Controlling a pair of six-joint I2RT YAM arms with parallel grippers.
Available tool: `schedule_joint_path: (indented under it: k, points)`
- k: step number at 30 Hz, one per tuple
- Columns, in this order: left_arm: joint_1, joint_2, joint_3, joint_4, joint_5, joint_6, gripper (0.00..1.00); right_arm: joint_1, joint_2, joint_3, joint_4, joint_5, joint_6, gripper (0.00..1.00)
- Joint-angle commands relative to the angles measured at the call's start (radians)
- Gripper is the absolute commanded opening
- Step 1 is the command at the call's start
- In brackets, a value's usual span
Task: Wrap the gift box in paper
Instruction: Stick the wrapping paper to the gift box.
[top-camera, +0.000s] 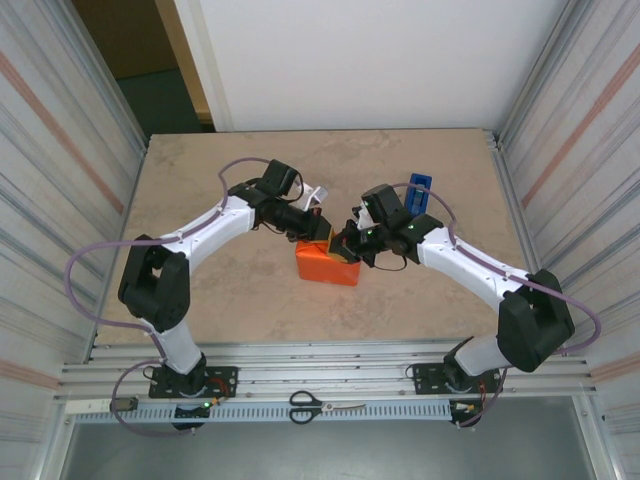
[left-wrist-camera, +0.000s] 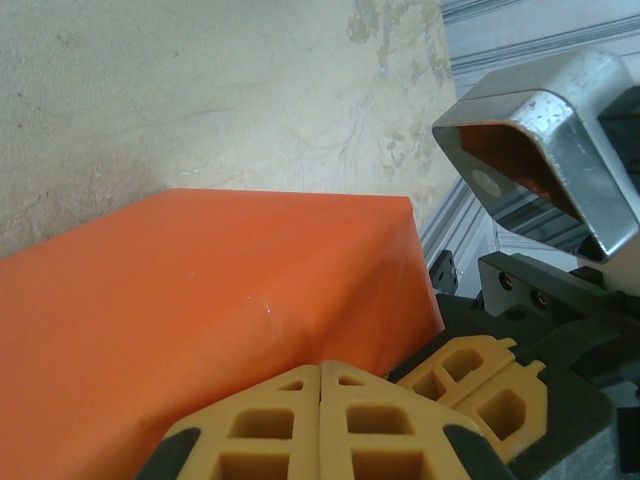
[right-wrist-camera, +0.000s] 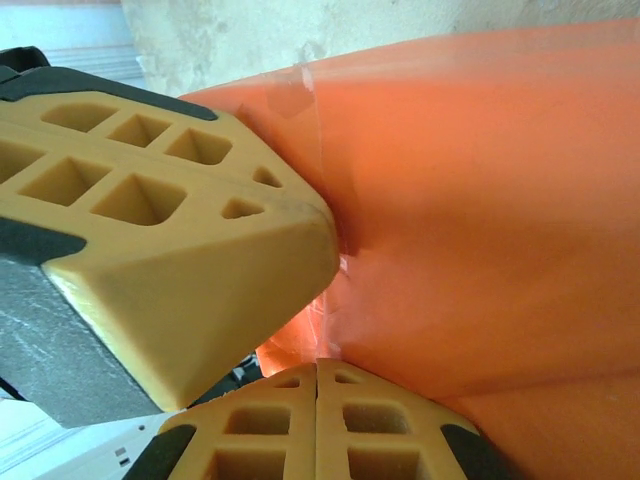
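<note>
1. Top external view: the paper covers the gift box, a low orange parcel at mid-table, its long axis running roughly left to right. The left gripper and right gripper meet at the parcel's far edge, tips nearly touching each other. The parcel lies on the near side of both, and neither arm is clearly nearer. A blue tape dispenser stands well apart beyond the right arm; scissors lie on the near rail.
2. Left wrist view: the left gripper has its 2 fingers pressed together with nothing visible between them. The wrapped parcel stretches ahead and to the left, one corner just beside the tips. The right gripper sits close alongside.
3. Right wrist view: the right gripper is also pressed together, tips at a crease where folded paper gathers. Whether a flap is caught there cannot be told. The left gripper bears on the same fold from the left. Judged from this, the next move turns on that far end flap.
</note>
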Motion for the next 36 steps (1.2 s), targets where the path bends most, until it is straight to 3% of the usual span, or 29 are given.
schedule_joint_path:
  k: [1, 4, 10, 13, 27, 36]
  points:
    - [-0.023, 0.045, -0.048, -0.071, -0.06, 0.038, 0.0, 0.019, 0.008, 0.07, 0.023, -0.001, 0.026, 0.0]
    - [-0.03, 0.044, -0.074, -0.053, -0.07, 0.034, 0.0, 0.028, 0.004, 0.098, 0.012, 0.007, 0.032, 0.07]
    - [-0.03, 0.049, -0.088, -0.038, -0.078, 0.03, 0.0, 0.038, -0.021, 0.097, -0.013, 0.029, 0.054, 0.11]
    - [-0.031, 0.051, -0.088, -0.038, -0.077, 0.031, 0.0, 0.043, -0.039, 0.081, -0.016, 0.042, 0.074, 0.19]
    - [-0.03, 0.064, -0.093, -0.032, -0.071, 0.034, 0.0, 0.049, -0.093, 0.013, -0.003, 0.066, 0.171, 0.34]
    - [-0.031, 0.065, -0.087, -0.034, -0.065, 0.036, 0.0, 0.091, -0.154, -0.031, -0.053, 0.088, 0.192, 0.35]
